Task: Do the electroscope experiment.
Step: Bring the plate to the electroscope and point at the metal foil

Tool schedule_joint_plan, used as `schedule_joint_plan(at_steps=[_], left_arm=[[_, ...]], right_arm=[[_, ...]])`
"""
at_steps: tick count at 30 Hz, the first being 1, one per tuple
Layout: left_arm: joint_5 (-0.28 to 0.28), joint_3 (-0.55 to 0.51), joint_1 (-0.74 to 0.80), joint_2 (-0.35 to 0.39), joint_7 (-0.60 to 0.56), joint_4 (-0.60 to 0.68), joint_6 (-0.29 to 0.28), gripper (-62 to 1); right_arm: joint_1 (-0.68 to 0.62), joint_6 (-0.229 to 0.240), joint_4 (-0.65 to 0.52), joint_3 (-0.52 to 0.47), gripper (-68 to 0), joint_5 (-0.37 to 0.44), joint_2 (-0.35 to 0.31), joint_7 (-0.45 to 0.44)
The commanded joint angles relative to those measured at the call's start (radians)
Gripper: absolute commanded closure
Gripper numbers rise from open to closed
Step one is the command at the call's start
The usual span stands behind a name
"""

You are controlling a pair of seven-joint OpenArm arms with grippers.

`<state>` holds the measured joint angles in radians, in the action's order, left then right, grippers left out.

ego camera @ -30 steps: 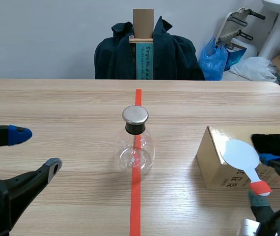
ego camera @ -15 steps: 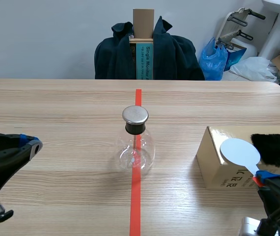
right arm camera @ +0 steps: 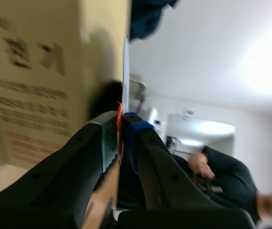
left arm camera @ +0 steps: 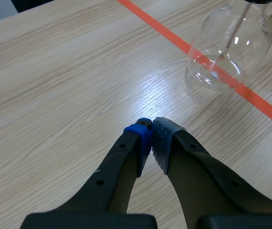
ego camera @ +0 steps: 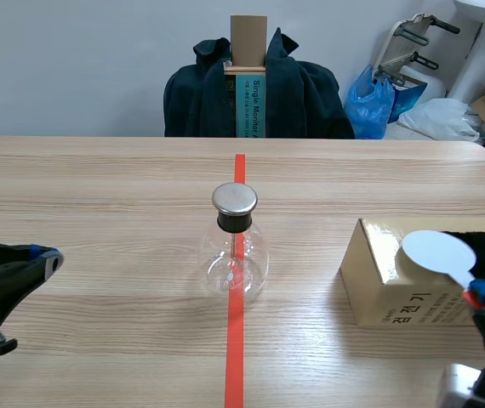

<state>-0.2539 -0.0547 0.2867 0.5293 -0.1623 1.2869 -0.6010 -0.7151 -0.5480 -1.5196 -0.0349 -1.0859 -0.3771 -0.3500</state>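
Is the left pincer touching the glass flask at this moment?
Apart. The left wrist view shows the left pincer shut on nothing, with bare table between its tips and the glass flask ahead.

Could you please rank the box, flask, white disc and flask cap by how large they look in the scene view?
1. box
2. flask
3. white disc, though it may be nearer the camera
4. cap

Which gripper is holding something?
The right gripper, shut on the handle of the white paddle; the left gripper is shut on nothing.
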Motion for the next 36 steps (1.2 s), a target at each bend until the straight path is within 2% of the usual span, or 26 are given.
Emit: schedule_joint_plan(at_steps=[1, 4, 10, 17, 21, 30, 36], left_arm=[[-0.006, 0.037, -0.044, 0.0, -0.019, -0.002, -0.019, -3.9], [0.028, 0.106, -0.112, -0.016, -0.034, -0.071, -0.035, -3.9], [0.08, 0.199, -0.205, -0.061, -0.131, -0.178, -0.042, -4.0], [0.198, 0.288, -0.281, -0.134, -0.196, -0.258, -0.041, -4.0], [0.2, 0.326, -0.296, -0.159, -0.208, -0.28, -0.021, -4.0], [0.241, 0.365, -0.304, -0.202, -0.207, -0.292, 0.016, -4.0], [0.24, 0.372, -0.304, -0.204, -0.204, -0.292, 0.041, -4.0]], right_arm=[[-0.003, -0.036, -0.04, -0.037, -0.6, 0.037, -0.028, -0.027], [-0.003, -0.061, -0.085, -0.07, -0.6, 0.124, -0.063, -0.06], [-0.002, -0.063, -0.204, -0.132, -0.6, 0.261, -0.125, -0.068], [0.003, -0.072, -0.354, -0.207, -0.6, 0.375, -0.164, -0.068], [0.003, -0.119, -0.427, -0.25, -0.6, 0.419, -0.166, -0.076], [0.003, -0.118, -0.517, -0.331, -0.6, 0.492, -0.166, -0.109], [0.003, -0.118, -0.542, -0.353, -0.6, 0.515, -0.166, -0.118]])
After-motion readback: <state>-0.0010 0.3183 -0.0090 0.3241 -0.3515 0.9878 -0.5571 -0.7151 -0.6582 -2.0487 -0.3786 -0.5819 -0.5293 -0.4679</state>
